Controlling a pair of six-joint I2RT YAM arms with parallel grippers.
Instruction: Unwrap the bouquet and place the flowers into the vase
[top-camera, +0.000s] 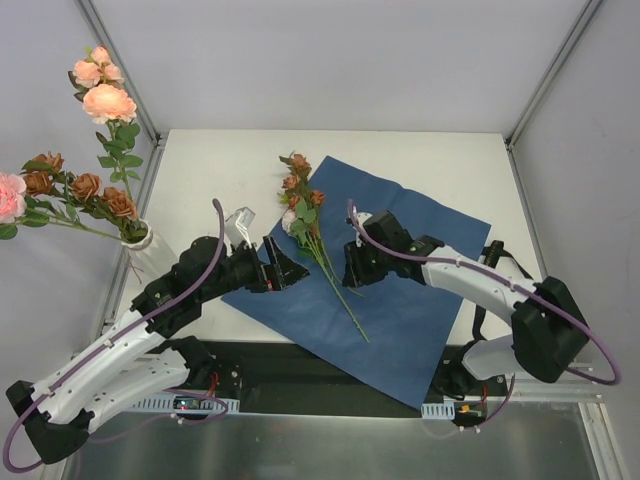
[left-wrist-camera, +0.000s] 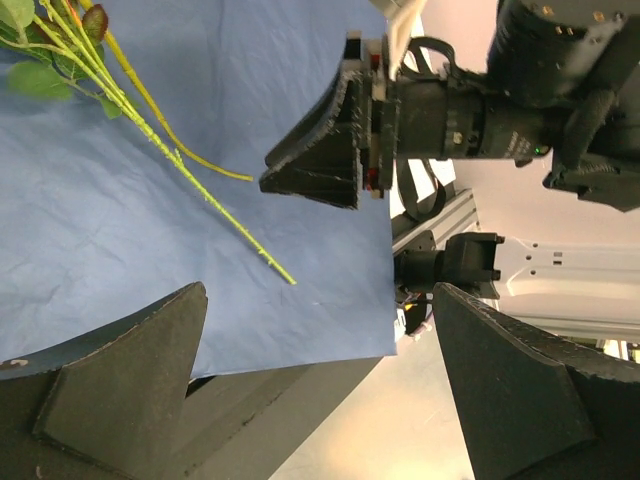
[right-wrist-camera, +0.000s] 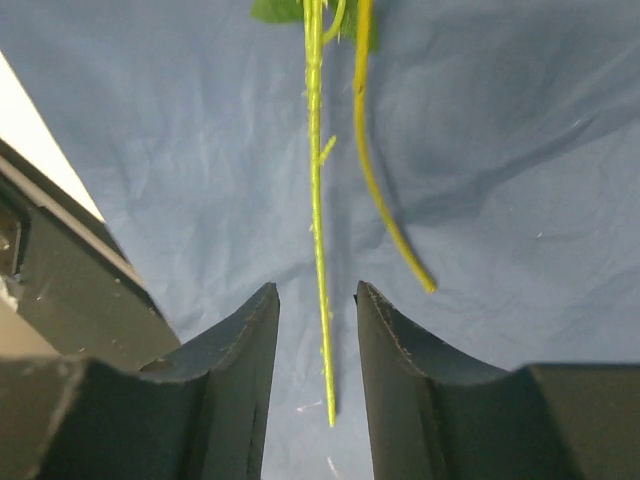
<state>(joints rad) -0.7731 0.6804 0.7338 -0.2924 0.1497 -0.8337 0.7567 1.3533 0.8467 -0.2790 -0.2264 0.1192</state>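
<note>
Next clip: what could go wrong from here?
1. The right gripper hovers above one thin stem, jaws apart; closing could slip off it or pinch the blue paper.
2. A second stem lies close beside and may get dragged.
3. The left gripper sits near; the arms might collide.

The left arm (top-camera: 120, 350) reaches up and to the right from its base, the forearm raised, so that the left pincer (top-camera: 287, 266) points right toward the middle. Its jaws stand wide apart. The right arm (top-camera: 470, 280) stretches leftward from its base, elbow at the right edge, and the right pincer (top-camera: 352, 268) points left and downward, facing the other one, the two near each other but apart. Its jaws are parted by a narrow gap.
</note>
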